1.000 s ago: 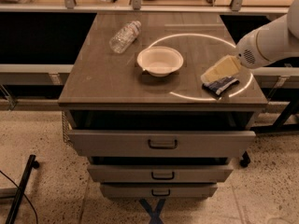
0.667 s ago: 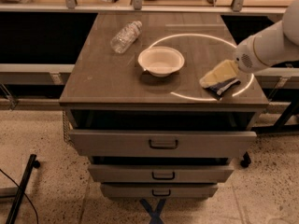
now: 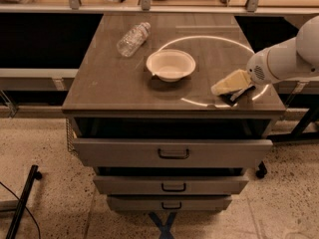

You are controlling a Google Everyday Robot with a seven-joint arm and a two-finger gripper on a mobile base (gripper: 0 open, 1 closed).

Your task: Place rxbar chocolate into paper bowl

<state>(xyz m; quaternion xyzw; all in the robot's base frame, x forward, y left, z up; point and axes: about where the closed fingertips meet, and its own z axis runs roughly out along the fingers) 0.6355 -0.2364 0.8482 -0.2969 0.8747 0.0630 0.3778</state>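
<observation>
The white paper bowl (image 3: 170, 64) stands upright near the middle of the brown table top. The rxbar chocolate (image 3: 233, 97) shows as a small dark sliver near the table's front right, mostly hidden under my gripper. My gripper (image 3: 228, 85), pale yellow at the end of the white arm, comes in from the right and sits low over the bar, well to the right of the bowl. I cannot tell whether it touches the bar.
A clear plastic bottle (image 3: 132, 39) lies on its side at the back left of the table (image 3: 99, 83). Drawers (image 3: 173, 153) stand slightly pulled out below the front edge. A shelf rail runs along the back.
My gripper has shifted slightly left and lower over the bar. The bowl, the bottle and the bar have not moved.
</observation>
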